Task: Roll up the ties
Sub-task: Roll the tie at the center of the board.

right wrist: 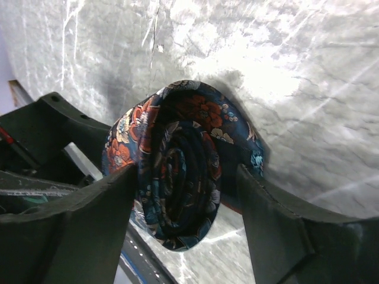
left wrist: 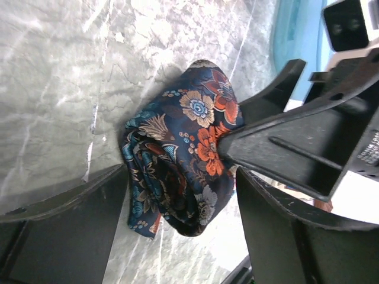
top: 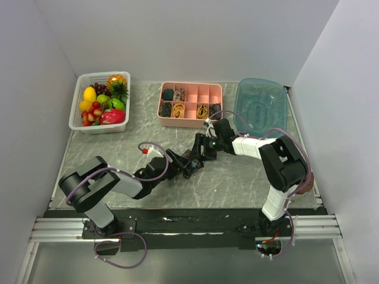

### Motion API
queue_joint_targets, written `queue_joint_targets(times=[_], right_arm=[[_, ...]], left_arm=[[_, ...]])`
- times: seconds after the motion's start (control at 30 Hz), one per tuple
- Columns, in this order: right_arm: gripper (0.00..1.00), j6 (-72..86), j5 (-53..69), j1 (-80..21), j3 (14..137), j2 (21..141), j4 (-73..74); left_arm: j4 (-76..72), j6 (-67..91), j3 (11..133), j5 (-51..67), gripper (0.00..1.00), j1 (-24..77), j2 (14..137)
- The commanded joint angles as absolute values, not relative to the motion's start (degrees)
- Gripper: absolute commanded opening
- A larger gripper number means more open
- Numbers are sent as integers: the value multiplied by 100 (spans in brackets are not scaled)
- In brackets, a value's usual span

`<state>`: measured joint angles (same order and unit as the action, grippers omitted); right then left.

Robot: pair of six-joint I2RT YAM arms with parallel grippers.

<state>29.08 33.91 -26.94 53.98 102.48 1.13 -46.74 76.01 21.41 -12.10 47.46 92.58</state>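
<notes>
One tie (top: 190, 168) is wound into a tight roll on the marble table, dark navy with orange and blue flowers. In the left wrist view the roll (left wrist: 183, 154) lies between the wide-apart jaws of my left gripper (left wrist: 180, 177). The right gripper's fingers (left wrist: 284, 154) touch the roll from the far side. In the right wrist view the spiral end of the roll (right wrist: 183, 177) faces the camera inside my right gripper (right wrist: 186, 171), which is open. Its left finger rests against the roll. The two grippers (top: 180, 163) (top: 201, 155) meet mid-table.
A pink compartment tray (top: 189, 124) at the back holds dark rolls and yellow looped bands. Right of it stands a clear blue tub (top: 260, 106), also seen from the left wrist (left wrist: 296, 35). A white basket (top: 80, 121) of fruit sits at the back left.
</notes>
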Motion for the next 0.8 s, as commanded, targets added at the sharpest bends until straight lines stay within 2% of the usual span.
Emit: queue_joint_targets(times=[0.0,0.1,0.3,0.57,0.77], right_arm=[[79,2672,3103,-2611,5590,9765,457],[86,2654,3024,-2575,5528,9616,466],[94,2575,2927,-2470,5440,9483,474],[94,2566,3287,-2452,5511,10124,361],[93,2628,3296,-2461,5353,10335,203]], left_arm=[[-3543,7286,2197,-1494,82,4711,9027],[-3305,7234,2215,-1573,84,4720,8869],[-3445,7163,2136,-1573,88,4711,8903],[-4209,7136,2206,-1283,86,4702,9474],[-3991,7321,2276,-1485,79,4711,9519]])
